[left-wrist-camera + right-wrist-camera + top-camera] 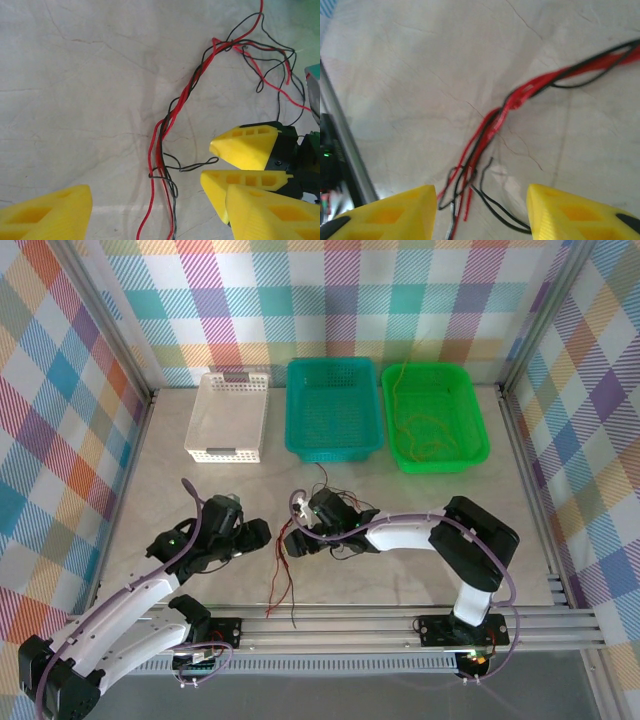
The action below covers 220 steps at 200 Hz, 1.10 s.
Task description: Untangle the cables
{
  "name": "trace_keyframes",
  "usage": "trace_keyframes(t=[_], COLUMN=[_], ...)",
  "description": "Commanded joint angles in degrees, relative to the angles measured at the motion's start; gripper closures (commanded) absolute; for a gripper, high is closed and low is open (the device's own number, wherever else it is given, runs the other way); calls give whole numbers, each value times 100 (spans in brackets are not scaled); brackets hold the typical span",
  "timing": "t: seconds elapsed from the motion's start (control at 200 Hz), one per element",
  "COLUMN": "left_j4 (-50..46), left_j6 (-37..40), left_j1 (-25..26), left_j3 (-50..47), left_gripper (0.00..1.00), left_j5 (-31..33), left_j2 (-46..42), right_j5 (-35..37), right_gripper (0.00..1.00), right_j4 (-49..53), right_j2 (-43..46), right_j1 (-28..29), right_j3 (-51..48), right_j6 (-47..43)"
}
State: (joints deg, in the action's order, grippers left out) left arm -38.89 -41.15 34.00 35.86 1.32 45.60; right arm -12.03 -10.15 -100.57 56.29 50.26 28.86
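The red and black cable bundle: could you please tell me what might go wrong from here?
The red and black cables are twisted tightly together; pulling both colours at once may tighten the twist.
The right gripper sits right beside the left gripper, both open, so their fingers might collide.
The cable ends appear to reach the near rail and could snag there.

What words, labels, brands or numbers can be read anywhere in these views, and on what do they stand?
None: no text is readable on the white basket, teal basket, green basket, table or cables.
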Motion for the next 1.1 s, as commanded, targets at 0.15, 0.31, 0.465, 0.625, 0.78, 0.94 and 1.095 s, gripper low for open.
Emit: trace_keyframes(t=[0.15,0.31,0.465,0.625,0.78,0.94,1.095], left_j4=[61,152,387,724,1215,1802,2475], left_j6=[2,-21,-106,-144,-218,-314,-465], left_j1=[-17,-20,-17,-19,-18,1,-2], left_j3=[-377,-463,-612,-769,-917,-1023,-1093], left_gripper=[30,30,30,31,31,31,31], left_j5=[-210,-288,-492,-747,-1016,-1308,-1522], left_j2=[44,53,85,223,507,769,719], right_j5=[632,526,538,1098,1471,1458,1202], right_gripper=[41,48,80,100,100,100,100], right_j4=[273,65,28,558,1508,2255,2579], right_j2=[-212,-427,-361,605,1818,2657,3133], right_j1=[80,117,157,162,109,44,-28], right_j3=[-110,-60,-2,-32,287,754,1083], right_j6=[-495,-448,-444,-702,-1058,-1256,-1287])
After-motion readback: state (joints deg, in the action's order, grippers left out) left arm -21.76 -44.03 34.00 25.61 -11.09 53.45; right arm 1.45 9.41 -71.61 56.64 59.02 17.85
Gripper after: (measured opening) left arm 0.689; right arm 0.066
